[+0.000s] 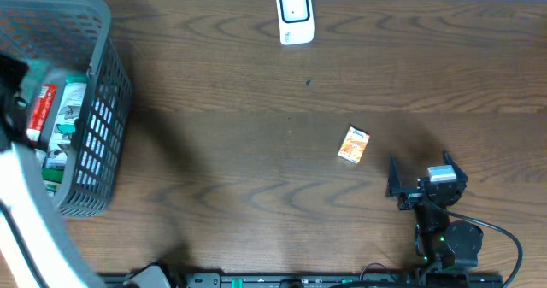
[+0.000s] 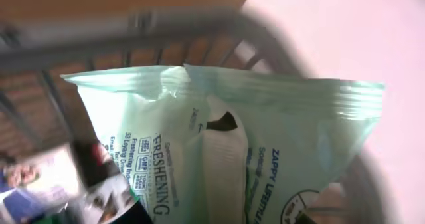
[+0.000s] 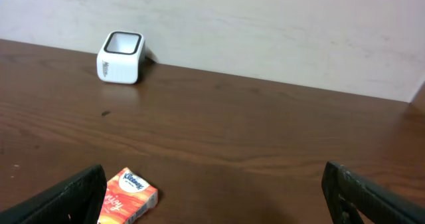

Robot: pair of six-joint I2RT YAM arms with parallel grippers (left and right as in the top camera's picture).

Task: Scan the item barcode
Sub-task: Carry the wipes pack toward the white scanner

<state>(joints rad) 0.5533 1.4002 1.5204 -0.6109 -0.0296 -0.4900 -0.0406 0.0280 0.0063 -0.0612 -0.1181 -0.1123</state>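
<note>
Pale green plastic pouch (image 2: 265,137) with printed text and a centre seam fills your left wrist view, close against the lens. The grey lattice plastic basket (image 2: 99,31) stands behind it. None of the left gripper's fingers show here, so you cannot tell whether they are clamped on the pouch or merely beside it.

From overhead, your white left arm (image 1: 17,202) reaches in over the basket at the table's left end. Its tip is out of the picture past the left edge, so again the grip cannot be read. On the dark wooden table (image 1: 214,177) a small orange tissue pack (image 1: 353,144) lies flat, right of centre. The white box scanner (image 1: 294,14) with its dark window stands at the far edge, well apart from the basket. Your right gripper (image 1: 421,177) rests near the orange pack, spread wide and holding nothing.

Through the right wrist camera, the black fingers (image 3: 76,197) sit at the bottom corners, far apart. The orange pack lies just inside the left one, and the scanner stands far off by the wall.

You look to be at the pick-up step, taking an item, probably the green pouch, out of the basket. The next move calls for confirming a firm hold and lifting the pouch clear of the basket wall. Then you carry it to the scanner and turn its barcode towards the window. Where the barcode sits on the pouch is not visible.
</note>
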